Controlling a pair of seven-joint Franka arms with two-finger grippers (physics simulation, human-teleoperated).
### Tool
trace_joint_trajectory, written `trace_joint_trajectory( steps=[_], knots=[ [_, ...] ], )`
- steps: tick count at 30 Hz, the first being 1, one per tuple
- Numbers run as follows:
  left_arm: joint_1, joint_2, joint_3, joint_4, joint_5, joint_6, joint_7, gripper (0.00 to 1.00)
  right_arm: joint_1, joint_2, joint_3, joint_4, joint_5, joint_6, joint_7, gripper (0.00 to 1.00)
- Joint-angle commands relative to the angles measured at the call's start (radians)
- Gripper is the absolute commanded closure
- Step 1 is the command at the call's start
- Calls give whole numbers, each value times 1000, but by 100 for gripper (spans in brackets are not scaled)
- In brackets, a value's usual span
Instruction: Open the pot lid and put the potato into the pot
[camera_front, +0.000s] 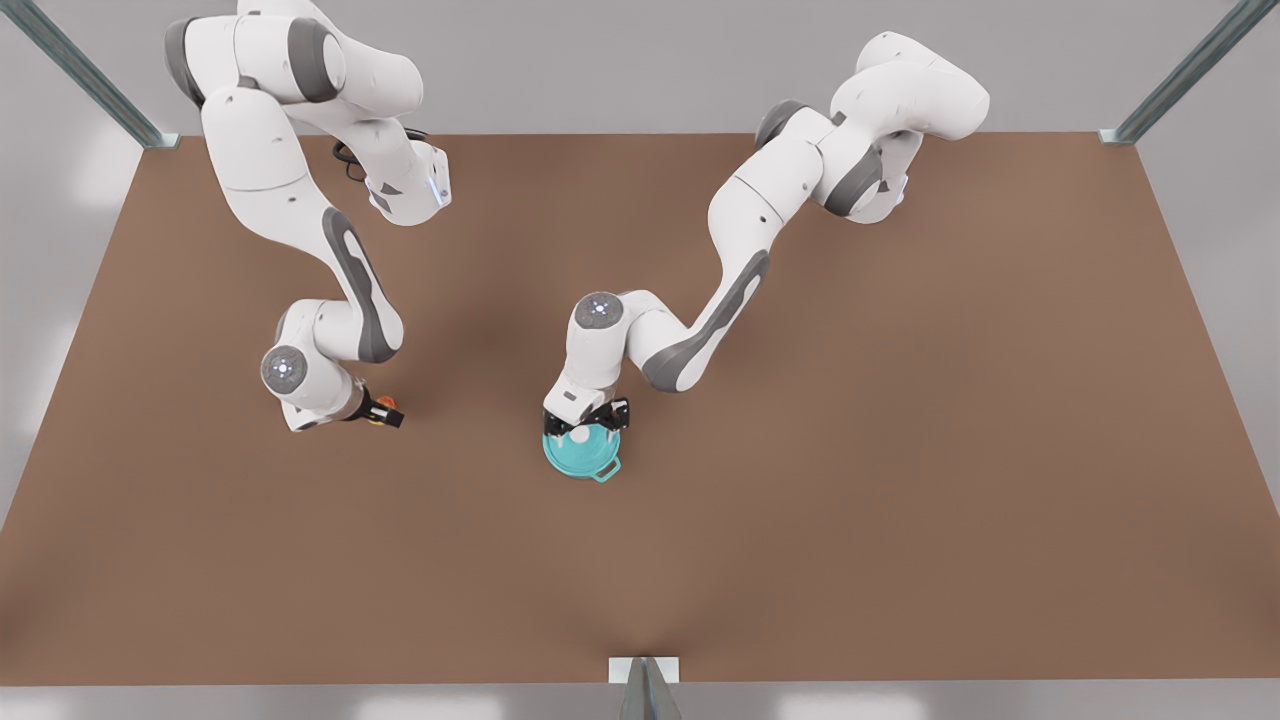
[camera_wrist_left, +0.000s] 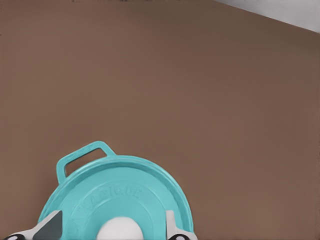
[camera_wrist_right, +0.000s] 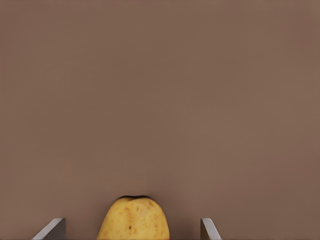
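Two white Franka arms, each ending in one two-finger gripper — so two grippers: the left gripper (camera_front: 587, 424) and the right gripper (camera_front: 385, 412). One teal pot (camera_front: 580, 458) sits directly beneath the left gripper, with one teal pot lid (camera_wrist_left: 120, 197) on it and one white knob (camera_wrist_left: 120, 230) between that gripper's two fingers. One loop handle (camera_wrist_left: 82, 159) is in sight. One yellow potato (camera_wrist_right: 133, 219) lies between the right gripper's two fingers. One brown table (camera_front: 900, 420) — three metal posts at its edges.
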Motion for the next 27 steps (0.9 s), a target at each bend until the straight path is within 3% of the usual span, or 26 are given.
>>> trace_joint_trajectory(
  steps=[1,11,12,14,15,18,19,21,27],
  knots=[
    [0,-2,0,1,2,19,-119,0,1,4,0,0,3,37,22,0],
    [-9,17,16,-2,10,16,-111,0,11,7,10,-23,4,65,29,0],
    [-11,17,16,-2,10,14,-111,0,11,7,10,-26,3,65,29,2],
    [-12,17,22,-2,10,11,-111,2,10,4,10,-26,3,63,29,19],
    [-12,17,22,-2,10,9,-111,11,5,0,10,-26,3,56,28,23],
    [-12,14,22,-1,8,-26,-109,52,4,-8,10,-30,3,50,28,30],
    [-12,12,20,-1,8,-35,-109,60,4,-14,10,-30,3,48,28,31],
    [-14,9,19,-1,8,-47,-108,66,5,-14,10,-30,4,45,31,36],
    [-28,-26,16,1,2,-159,-103,70,5,-14,10,-30,3,45,49,40]
  ],
)
